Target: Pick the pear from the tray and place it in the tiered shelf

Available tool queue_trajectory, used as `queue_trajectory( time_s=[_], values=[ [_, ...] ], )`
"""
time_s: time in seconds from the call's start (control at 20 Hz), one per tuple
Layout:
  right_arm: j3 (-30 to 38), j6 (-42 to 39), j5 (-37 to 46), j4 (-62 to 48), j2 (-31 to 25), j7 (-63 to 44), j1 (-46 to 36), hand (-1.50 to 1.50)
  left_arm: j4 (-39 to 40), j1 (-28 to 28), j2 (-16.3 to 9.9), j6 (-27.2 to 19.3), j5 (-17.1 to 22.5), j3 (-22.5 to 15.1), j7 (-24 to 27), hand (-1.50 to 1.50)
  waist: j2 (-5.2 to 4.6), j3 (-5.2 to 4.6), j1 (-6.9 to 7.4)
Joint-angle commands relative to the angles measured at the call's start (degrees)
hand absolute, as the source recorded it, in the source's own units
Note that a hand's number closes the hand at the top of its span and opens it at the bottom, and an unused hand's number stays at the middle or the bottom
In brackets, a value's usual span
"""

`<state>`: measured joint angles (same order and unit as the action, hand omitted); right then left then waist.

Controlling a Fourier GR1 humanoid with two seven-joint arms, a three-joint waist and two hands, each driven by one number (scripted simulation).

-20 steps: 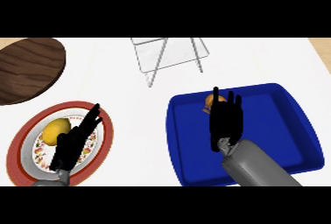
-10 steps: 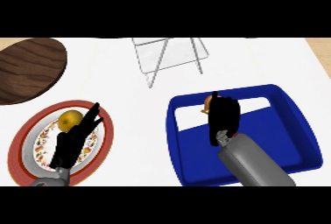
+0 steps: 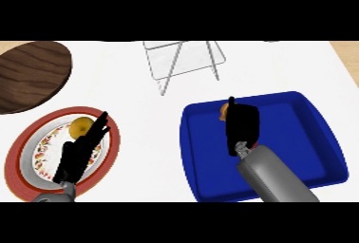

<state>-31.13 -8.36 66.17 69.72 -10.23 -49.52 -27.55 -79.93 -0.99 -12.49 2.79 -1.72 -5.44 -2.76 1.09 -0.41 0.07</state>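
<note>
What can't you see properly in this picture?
- Pear, head view: mostly hidden behind the right hand in the blue tray.
- Right hand's fingers: whether they hold the pear cannot be told.
- Yellow fruit on the plate: partly covered by the left hand.

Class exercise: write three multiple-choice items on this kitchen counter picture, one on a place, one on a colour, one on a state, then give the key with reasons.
1. Where is the right robot hand?
A. over the tray
B. over the plate
C. on the wooden board

2. What colour is the tray?
A. red
B. blue
C. green

3. How are the left robot hand's fingers?
A. curled round a fruit
B. straight
C. hidden

Key: 1 A, it covers the pear at the tray's far edge; 2 B, its floor and walls are blue; 3 B, they lie straight over the plate.
</note>
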Motion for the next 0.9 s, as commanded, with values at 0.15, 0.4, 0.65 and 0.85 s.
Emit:
queue_trajectory(
  time_s=[0.15, 0.4, 0.65, 0.85],
  values=[
    [5.9, -0.9, -3.1, 2.3, -2.0, 8.0, -0.6, 1.5, 1.5, 0.4, 0.0, -0.5, -1.4, 1.5, 0.8, 0.0, -1.13, 0.42, 0.08],
    [12.5, -9.0, -16.6, 10.8, -4.0, 16.5, 1.2, 1.5, 1.1, 0.8, 1.4, -0.3, -1.4, 0.2, 0.1, 0.0, -1.0, 0.41, -0.59],
    [16.2, -10.4, -16.9, 21.2, -4.5, 13.4, 2.6, 1.5, -2.1, 1.1, 2.0, -1.5, -2.8, -0.2, -2.9, 0.0, -0.9, 0.41, -0.46],
    [20.7, -14.6, -16.9, 28.5, -9.0, 11.4, -2.6, 1.5, 1.6, 1.6, 0.6, 0.8, -1.2, 2.1, 1.1, 0.0, -0.87, 0.36, -0.65]
  ],
)
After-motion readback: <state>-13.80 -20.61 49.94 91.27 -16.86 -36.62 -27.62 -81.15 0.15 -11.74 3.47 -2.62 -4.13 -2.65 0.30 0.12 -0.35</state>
